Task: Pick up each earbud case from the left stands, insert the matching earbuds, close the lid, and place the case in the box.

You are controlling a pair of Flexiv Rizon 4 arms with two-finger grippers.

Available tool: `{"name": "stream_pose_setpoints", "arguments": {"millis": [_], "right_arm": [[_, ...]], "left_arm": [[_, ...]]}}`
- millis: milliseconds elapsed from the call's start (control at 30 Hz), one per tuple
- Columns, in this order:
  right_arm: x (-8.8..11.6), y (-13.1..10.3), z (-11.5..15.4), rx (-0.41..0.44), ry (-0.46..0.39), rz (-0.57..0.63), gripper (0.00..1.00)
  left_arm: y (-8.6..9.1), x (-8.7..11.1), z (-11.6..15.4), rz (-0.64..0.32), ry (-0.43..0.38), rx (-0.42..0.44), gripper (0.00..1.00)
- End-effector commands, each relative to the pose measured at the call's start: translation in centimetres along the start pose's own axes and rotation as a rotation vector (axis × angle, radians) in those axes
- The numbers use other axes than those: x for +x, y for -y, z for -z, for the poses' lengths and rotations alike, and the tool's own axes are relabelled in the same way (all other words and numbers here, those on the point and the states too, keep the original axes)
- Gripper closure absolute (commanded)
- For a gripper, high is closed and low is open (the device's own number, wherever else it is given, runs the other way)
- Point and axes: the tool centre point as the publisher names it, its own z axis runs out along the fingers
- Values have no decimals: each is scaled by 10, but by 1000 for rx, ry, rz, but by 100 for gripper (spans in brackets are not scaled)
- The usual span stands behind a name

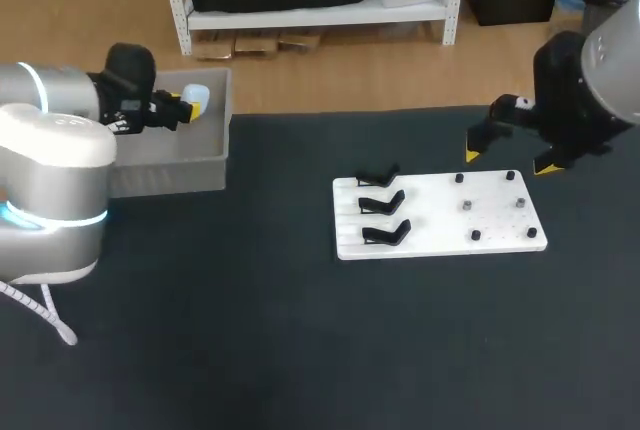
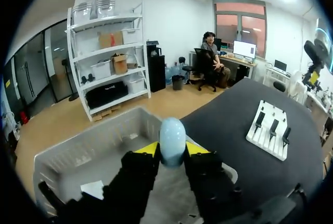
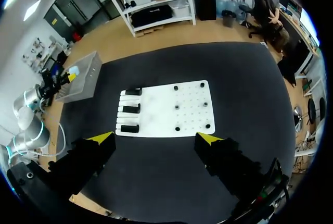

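Observation:
My left gripper [image 1: 185, 110] is over the grey box [image 1: 170, 172] at the table's far left, shut on a pale blue earbud case [image 1: 196, 99]. In the left wrist view the case [image 2: 172, 140] stands upright between the yellow tips of the gripper [image 2: 172, 151], above the box's inside [image 2: 99, 143]. Three black stands [image 1: 380, 204] on the left end of the white board [image 1: 440, 220] hold nothing. My right gripper [image 1: 510, 160] hangs open above the board's far right corner, nothing between its fingers. In the right wrist view that gripper [image 3: 155, 139] is high over the board [image 3: 166, 110].
Several small black pegs [image 1: 476, 235] stick up from the right half of the white board. A white slip [image 2: 95, 188] lies on the box floor. Dark table surface [image 1: 250, 350] stretches in front of the board and box.

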Motion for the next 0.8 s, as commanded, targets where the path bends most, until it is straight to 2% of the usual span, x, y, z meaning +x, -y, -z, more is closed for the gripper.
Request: {"name": "stream_pose_setpoints", "arguments": {"millis": [33,367,800], "right_arm": [[4,1,1,1,33,-2,0],[4,1,1,1,33,-2,0],[4,1,1,1,33,-2,0]], "left_arm": [[2,-2,5,8,-81,-19,0],[12,0,31,-2,-61,-70,0],[12,0,31,-2,-61,-70,0]]}}
